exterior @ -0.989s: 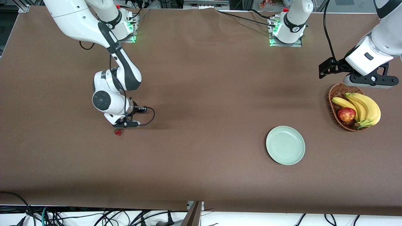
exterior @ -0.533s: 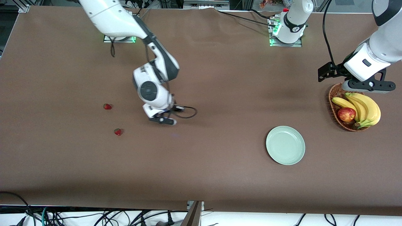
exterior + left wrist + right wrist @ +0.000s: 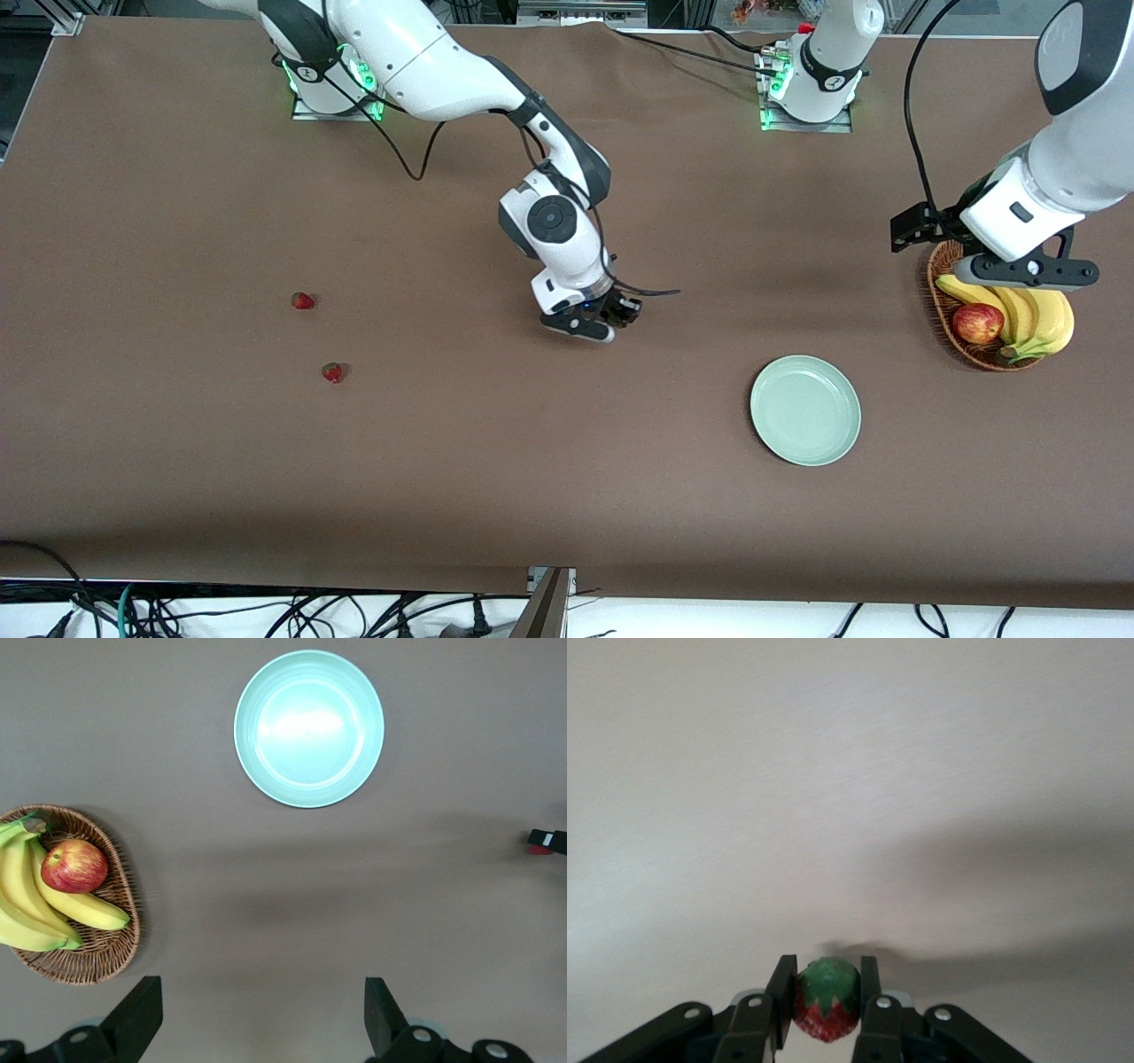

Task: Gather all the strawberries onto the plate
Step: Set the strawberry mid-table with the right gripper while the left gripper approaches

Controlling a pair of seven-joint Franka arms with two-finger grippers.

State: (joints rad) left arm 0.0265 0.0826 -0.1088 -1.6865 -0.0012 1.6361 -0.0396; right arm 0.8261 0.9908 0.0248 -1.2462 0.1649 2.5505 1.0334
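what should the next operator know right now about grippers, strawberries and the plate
Right gripper: shut on a strawberry, in the air over bare table, partway toward the plate.
Left gripper: open, holding nothing, waiting over the wicker basket.
Done: nothing is on the plate yet.
Left: deliver the held berry, then fetch the two strawberries toward the right arm's end.

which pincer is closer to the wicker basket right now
Left. The left pincer hangs over the wicker basket; the right pincer, shut on a strawberry, is over mid-table, short of the plate.
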